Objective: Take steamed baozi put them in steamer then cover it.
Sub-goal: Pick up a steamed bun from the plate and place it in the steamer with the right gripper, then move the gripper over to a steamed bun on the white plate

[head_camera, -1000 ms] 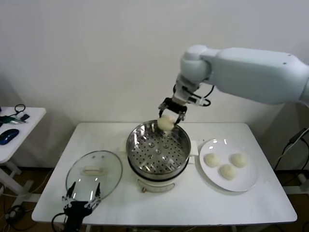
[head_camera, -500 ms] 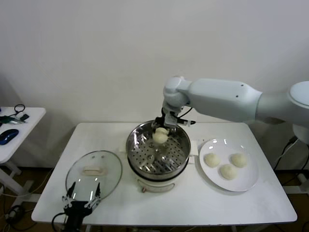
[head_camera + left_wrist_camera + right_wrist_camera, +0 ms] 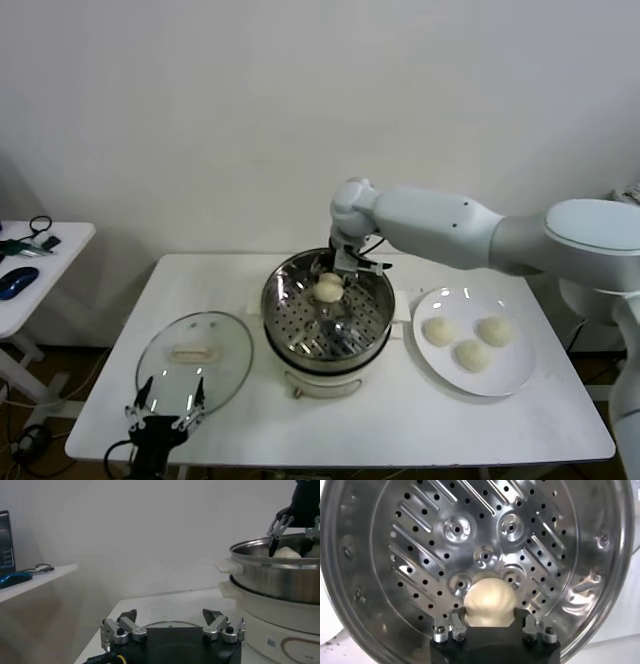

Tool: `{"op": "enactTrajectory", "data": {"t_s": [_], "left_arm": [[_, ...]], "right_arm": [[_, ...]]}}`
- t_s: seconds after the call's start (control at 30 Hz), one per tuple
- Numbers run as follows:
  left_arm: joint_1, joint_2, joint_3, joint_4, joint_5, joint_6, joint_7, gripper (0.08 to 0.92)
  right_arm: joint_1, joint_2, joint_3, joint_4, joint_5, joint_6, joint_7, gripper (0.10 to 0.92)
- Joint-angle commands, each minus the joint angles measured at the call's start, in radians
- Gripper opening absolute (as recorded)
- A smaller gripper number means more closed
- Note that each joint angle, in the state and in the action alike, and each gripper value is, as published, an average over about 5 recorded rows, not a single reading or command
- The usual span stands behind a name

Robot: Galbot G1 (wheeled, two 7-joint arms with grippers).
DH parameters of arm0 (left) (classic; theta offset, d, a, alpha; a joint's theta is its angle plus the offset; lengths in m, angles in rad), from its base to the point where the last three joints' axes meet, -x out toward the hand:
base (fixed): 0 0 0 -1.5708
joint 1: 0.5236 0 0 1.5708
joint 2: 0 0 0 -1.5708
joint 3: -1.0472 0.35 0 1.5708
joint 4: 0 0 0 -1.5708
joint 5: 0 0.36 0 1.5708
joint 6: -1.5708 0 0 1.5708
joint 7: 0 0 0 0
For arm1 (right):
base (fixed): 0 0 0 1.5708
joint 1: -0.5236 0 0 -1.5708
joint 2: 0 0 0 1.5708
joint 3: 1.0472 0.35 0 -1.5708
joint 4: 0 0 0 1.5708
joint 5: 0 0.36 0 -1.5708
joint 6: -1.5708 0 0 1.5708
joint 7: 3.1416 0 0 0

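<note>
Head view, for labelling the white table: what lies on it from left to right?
Round clear glass lid with cream handle → shiny round stainless-steel steamer pot holding one cream-white bun → flat white plate with three buns.

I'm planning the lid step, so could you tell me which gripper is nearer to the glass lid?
The left gripper: it hovers at the lid's near edge. The right gripper is farther off, inside the steamer with a bun.
</note>
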Motion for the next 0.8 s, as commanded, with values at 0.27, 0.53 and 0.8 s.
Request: {"op": "enactTrajectory", "data": {"t_s": [0.27,0.53,0.8], "left_arm": [[-0.001,-0.002,0.006,0.004,0.006,-0.002,0.0,0.823],[-0.001,-0.001,0.006,0.001,0.007,-0.001,0.001,0.823],[-0.005,-0.003,0.004,-0.006,0.004,0.004,0.004,0.823]], "right_arm": [[0.258,-0.048,-0.076,0.029,0.478,-0.039,-0.103,0.822],[0.497,-0.327,-0.308,0.09,0.964,-0.409,-0.246,0.823],[0.412,-0.628,-0.473,0.276,0.885,-0.703,-0.124,0.823]]}}
